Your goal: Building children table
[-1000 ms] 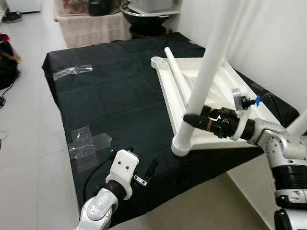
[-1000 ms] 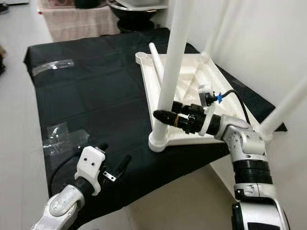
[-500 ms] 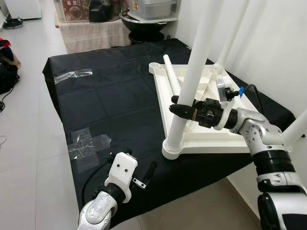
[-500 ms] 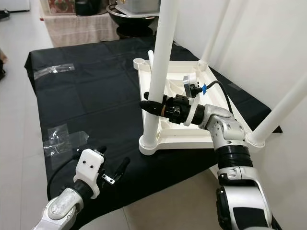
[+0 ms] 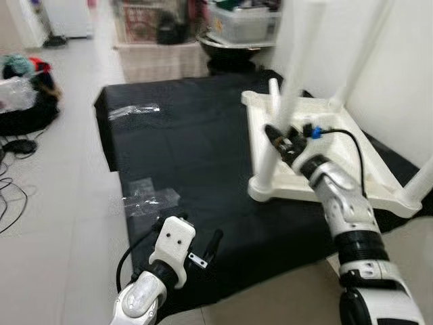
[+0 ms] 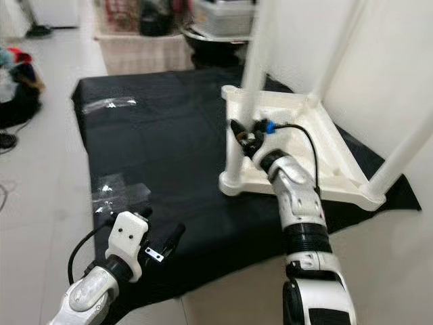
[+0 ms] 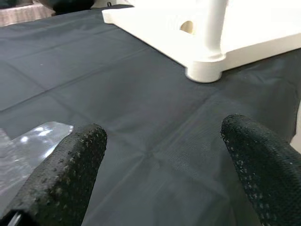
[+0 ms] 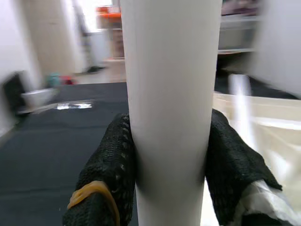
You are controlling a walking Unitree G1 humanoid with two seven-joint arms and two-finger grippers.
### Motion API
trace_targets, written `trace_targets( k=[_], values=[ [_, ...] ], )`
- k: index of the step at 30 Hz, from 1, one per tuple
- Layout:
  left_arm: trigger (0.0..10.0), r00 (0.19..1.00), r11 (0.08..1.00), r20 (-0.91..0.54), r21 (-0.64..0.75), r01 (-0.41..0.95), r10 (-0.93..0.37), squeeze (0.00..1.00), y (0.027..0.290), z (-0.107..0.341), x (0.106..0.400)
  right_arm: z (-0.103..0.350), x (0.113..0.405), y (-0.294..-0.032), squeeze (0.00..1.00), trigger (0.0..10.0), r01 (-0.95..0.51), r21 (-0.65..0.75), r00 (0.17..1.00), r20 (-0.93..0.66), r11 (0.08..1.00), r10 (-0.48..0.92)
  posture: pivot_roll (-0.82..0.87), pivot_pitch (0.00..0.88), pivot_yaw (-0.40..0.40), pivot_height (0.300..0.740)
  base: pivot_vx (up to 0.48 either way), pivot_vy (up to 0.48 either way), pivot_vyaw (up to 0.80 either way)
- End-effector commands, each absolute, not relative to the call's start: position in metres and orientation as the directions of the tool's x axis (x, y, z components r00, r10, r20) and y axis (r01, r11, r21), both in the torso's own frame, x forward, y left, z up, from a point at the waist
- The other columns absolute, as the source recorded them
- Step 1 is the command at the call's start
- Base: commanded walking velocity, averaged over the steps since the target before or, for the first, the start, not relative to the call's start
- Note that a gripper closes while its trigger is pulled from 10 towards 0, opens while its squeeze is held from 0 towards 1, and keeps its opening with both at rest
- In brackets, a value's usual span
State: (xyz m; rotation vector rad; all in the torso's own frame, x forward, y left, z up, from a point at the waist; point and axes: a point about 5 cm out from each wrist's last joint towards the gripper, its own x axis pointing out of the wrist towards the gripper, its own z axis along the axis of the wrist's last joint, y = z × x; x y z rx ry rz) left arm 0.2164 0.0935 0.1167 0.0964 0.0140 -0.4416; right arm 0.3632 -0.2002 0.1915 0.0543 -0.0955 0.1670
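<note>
Upturned white children's table (image 5: 338,145), tabletop face down on black cloth (image 5: 183,149) draped over a raised surface above tiled floor (image 5: 61,203); legs pointing up, presumably so legs can be fitted into corner sockets from above. Placed toward right edge of cloth, beside white wall (image 5: 399,74), far right corner running off the cloth.

Right gripper (image 5: 279,137) on near-left table leg (image 6: 245,101), partway up from socket. Fingers (image 8: 113,165) closed on leg from both sides, pad either side of the white tube in wrist view, no gap. Likely purpose: steadying or seating/twisting leg into near-left corner socket (image 5: 264,191); grip low on the tube gives control close to the joint. Leg upright in head views. Whether fully seated: cannot tell.

Two further legs standing: one at far corner (image 5: 362,51), one at near-right corner (image 5: 419,183). Loose white leg lying in the upturned tabletop, far end near far-left corner; blurred.

Left gripper (image 5: 183,247) low over near edge of cloth, well apart from table. Fingers (image 7: 70,165) spread wide, nothing between them, cloth only beneath. Wrist view looks across cloth to near-left socket. Idle, probably parked out of the way while right arm works.

Crumpled clear plastic wrap (image 5: 150,198) on cloth near left edge; second piece (image 5: 132,110) toward far-left corner. Probably discarded packaging.

Background: clutter, bags, dark basin, blurred.

Judgement: assembly well along, at least three legs up; current step concerns near-left leg.
</note>
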Motion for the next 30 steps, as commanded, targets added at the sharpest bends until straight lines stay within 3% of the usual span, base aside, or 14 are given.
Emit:
trace_targets(
  k=[1, 4, 10, 11, 12, 13, 15, 18, 19, 20, 21, 23, 28, 30],
  values=[
    [10.0, 0.899, 0.895, -0.048, 0.09, 0.437, -0.434, 0.0, 0.092, 0.113, 0.216, 0.164, 0.352, -0.213, 0.0, 0.0, 0.037, 0.035, 0.999, -0.022, 0.999, -0.036, 0.05, 0.032, -0.071, 0.74, 0.0, 0.0, 0.0],
    [10.0, 0.901, 0.896, -0.047, 0.091, 0.434, -0.432, 0.0, 0.093, 0.114, 0.216, 0.168, 0.336, -0.208, 0.0, 0.0, 0.277, 0.004, 0.961, -0.016, 0.961, -0.277, 0.05, 0.033, -0.073, 0.74, 0.0, 0.0, 0.0],
    [10.0, 0.902, 0.897, -0.046, 0.091, 0.432, -0.43, 0.0, 0.093, 0.114, 0.216, 0.165, 0.331, -0.204, 0.0, 0.0, 0.377, 0.031, 0.925, -0.061, 0.926, -0.375, 0.04, 0.034, -0.074, 0.74, 0.0, 0.0, 0.0],
    [10.0, 0.902, 0.897, -0.046, 0.091, 0.432, -0.43, 0.0, 0.093, 0.114, 0.215, 0.167, 0.334, -0.199, 0.0, 3.1, 0.374, 0.082, 0.927, -0.059, 0.924, -0.37, 0.04, 0.035, -0.073, 0.74, 0.0, 0.0, 0.0],
    [10.0, 0.902, 0.897, -0.046, 0.091, 0.432, -0.43, 0.0, 0.093, 0.114, 0.215, 0.167, 0.334, -0.199, 0.0, 3.1, 0.374, 0.082, 0.927, -0.059, 0.924, -0.37, 0.04, 0.035, -0.073, 0.74, 0.0, 0.0, 0.0],
    [10.0, 0.901, 0.897, -0.046, 0.09, 0.433, -0.43, 0.0, 0.092, 0.114, 0.216, 0.17, 0.339, -0.193, 0.0, 10.0, 0.335, 0.126, 0.942, -0.052, 0.934, -0.331, 0.04, 0.033, -0.073, 0.74, 0.0, 0.0, 0.0],
    [10.0, 0.901, 0.897, -0.046, 0.088, 0.434, -0.431, 0.0, 0.092, 0.114, 0.216, 0.185, 0.349, -0.185, 0.0, 10.0, 0.225, 0.141, 0.972, 0.036, 0.964, -0.232, 0.04, 0.033, -0.073, 0.74, 0.0, 0.0, 0.0],
    [10.0, 0.901, 0.897, -0.046, 0.087, 0.434, -0.431, 0.0, 0.092, 0.114, 0.216, 0.191, 0.349, -0.182, 0.0, 10.0, 0.207, 0.127, 0.975, 0.062, 0.97, -0.216, 0.04, 0.033, -0.073, 0.74, 0.0, 0.0, 0.0],
    [10.0, 0.901, 0.897, -0.046, 0.087, 0.433, -0.431, 0.0, 0.092, 0.114, 0.216, 0.195, 0.35, -0.183, 1.0, 10.0, 0.181, 0.115, 0.978, 0.086, 0.977, -0.191, 0.04, 0.031, -0.074, 0.74, 0.0, 0.0, 0.0],
    [10.0, 0.901, 0.897, -0.046, 0.088, 0.433, -0.431, 0.0, 0.093, 0.114, 0.216, 0.199, 0.351, -0.184, 1.0, 10.0, 0.161, 0.106, 0.98, 0.104, 0.981, -0.172, 0.04, 0.031, -0.074, 0.74, 0.0, 0.0, 0.0],
    [10.0, 0.901, 0.897, -0.046, 0.088, 0.433, -0.43, 0.0, 0.093, 0.113, 0.216, 0.203, 0.353, -0.185, 0.0, 10.0, 0.131, 0.096, 0.981, 0.129, 0.987, -0.142, 0.04, 0.026, -0.077, 0.74, 0.0, 0.0, 0.0],
    [10.0, 0.902, 0.897, -0.046, 0.088, 0.433, -0.43, 0.0, 0.093, 0.113, 0.216, 0.206, 0.354, -0.186, 0.0, 10.0, 0.11, 0.09, 0.982, 0.145, 0.99, -0.123, 0.04, 0.026, -0.077, 0.74, 0.0, 0.0, 0.0],
    [10.0, 0.901, 0.897, -0.046, 0.088, 0.433, -0.431, 0.0, 0.092, 0.113, 0.216, 0.204, 0.36, -0.19, 0.0, 10.0, -0.119, 0.101, 0.985, 0.135, 0.988, 0.104, 0.04, 0.02, -0.074, 0.74, 0.0, 0.0, 0.0],
    [10.0, 0.9, 0.896, -0.046, 0.087, 0.436, -0.433, 0.0, 0.092, 0.113, 0.215, 0.2, 0.36, -0.189, 0.0, 10.0, -0.364, 0.151, 0.93, 0.108, 0.919, 0.351, 0.04, 0.017, -0.072, 0.74, 0.0, 0.0, 0.0]
  ],
)
